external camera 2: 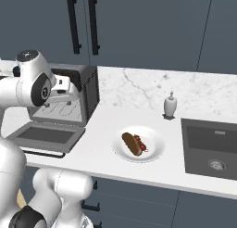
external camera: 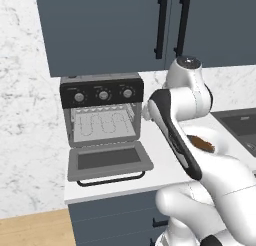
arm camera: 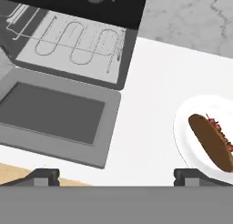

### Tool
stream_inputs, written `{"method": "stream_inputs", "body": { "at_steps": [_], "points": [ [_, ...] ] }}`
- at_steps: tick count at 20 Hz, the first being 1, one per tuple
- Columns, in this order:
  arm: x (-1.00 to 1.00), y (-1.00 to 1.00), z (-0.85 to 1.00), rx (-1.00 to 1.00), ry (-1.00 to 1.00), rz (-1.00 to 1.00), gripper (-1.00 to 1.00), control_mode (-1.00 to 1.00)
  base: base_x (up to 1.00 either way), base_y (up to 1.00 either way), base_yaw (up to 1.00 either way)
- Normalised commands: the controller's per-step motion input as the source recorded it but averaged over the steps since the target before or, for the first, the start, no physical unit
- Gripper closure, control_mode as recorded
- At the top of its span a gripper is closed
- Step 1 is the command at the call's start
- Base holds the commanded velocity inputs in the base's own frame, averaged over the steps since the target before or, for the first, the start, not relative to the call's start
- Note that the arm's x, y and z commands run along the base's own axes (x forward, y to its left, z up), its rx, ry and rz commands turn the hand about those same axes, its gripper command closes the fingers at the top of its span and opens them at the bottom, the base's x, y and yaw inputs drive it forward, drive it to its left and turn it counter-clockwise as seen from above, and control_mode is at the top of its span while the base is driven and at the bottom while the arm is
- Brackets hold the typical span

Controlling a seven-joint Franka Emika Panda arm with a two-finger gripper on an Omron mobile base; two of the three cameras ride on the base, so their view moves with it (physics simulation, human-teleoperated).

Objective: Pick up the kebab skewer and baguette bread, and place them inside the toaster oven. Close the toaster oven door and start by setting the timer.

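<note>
Door (arm camera: 54, 113) down, beside plate (arm camera: 182, 132).

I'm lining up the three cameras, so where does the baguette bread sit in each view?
Left base view: baguette bread right of centre, partly behind the arm.
Right base view: centre, on the white plate.
Hand view: right edge, on the plate.
Shared landmark: the open toaster oven door.

baguette bread (external camera: 201, 142) partly hidden behind arm in left base view; white plate (arm camera: 191, 145) cut by hand view's right edge.
</note>
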Motion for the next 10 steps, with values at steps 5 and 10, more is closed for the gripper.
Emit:
{"method": "stream_inputs", "body": {
  "at_steps": [5,10],
  "points": [
    [0.09,0.98,-0.18,-0.07,-0.22,0.00,-1.00,-1.00,0.00,0.00,0.00],
    [0.53,0.48,-0.03,0.00,-0.06,0.00,-1.00,-1.00,0.00,0.00,0.00]
  ]
}}
